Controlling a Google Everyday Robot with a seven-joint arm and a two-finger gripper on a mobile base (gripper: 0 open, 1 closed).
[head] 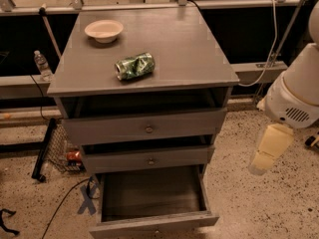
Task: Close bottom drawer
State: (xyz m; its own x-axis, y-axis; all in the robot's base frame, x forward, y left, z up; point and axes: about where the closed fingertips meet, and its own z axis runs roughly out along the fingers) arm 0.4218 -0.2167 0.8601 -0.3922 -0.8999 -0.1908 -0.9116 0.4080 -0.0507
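The grey cabinet (pixel 149 44) has three drawers, all pulled out by different amounts. The bottom drawer (pixel 152 195) is pulled out the furthest, its deep box empty and its front (pixel 154 225) at the frame's lower edge. The middle drawer (pixel 149 159) and the top drawer (pixel 147 127) stand slightly open above it. My gripper (pixel 268 151), a cream part hanging below the white arm joint (pixel 294 101), is to the right of the cabinet, level with the middle drawer and apart from it.
A crushed green can (pixel 134 65) and a white bowl (pixel 103 30) lie on the cabinet top. A wire basket (pixel 60 151) and cables (pixel 65 203) are on the floor at the left. A plastic bottle (pixel 42 64) stands at the far left. Rails run behind.
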